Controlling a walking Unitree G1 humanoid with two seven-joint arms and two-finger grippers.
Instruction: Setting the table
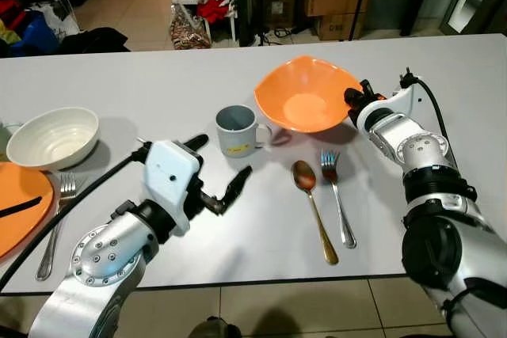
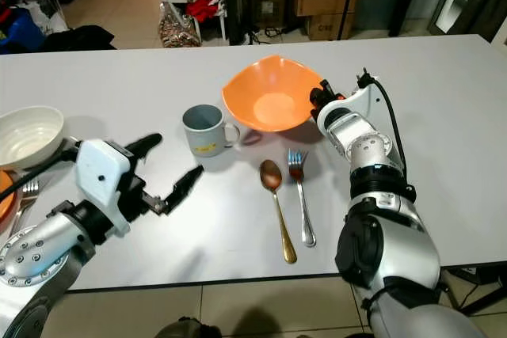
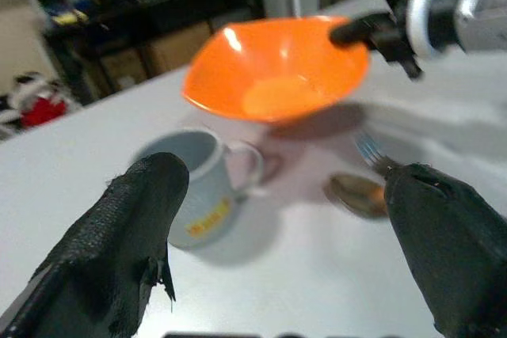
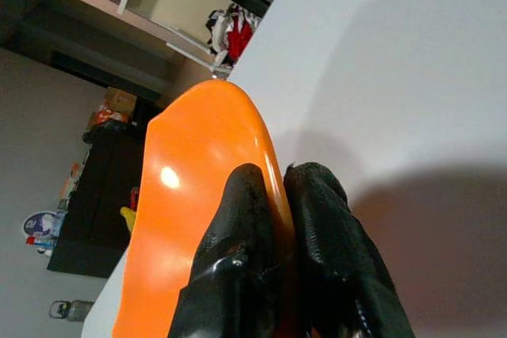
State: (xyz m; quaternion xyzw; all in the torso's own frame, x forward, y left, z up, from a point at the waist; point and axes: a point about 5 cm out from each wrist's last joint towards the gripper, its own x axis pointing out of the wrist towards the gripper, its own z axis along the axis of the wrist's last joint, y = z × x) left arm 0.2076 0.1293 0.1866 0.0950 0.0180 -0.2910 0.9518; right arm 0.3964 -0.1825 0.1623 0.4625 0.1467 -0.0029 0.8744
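Far left of frame: orange plate (image 1: 20,207) cut off by the left edge, a fork (image 1: 57,223) just beside it, white bowl (image 1: 52,138) above them. Lower left: left gripper (image 1: 218,168) hovers over the table (image 1: 158,85), fingers spread wide, nothing between them. Bare tabletop under it, the mug ahead of it, near table edge close below. Centre: grey-blue mug (image 1: 236,130), handle toward the right, just left of the orange bowl (image 1: 305,94). Bowl is tilted and lifted, right gripper (image 1: 354,100) pinching its right rim, one finger (image 4: 249,231) inside, one outside. Below the bowl: spoon (image 1: 313,203) and second fork (image 1: 337,195) side by side, near each other, lying on the table. Right of the arm: open white tabletop to the far edge.
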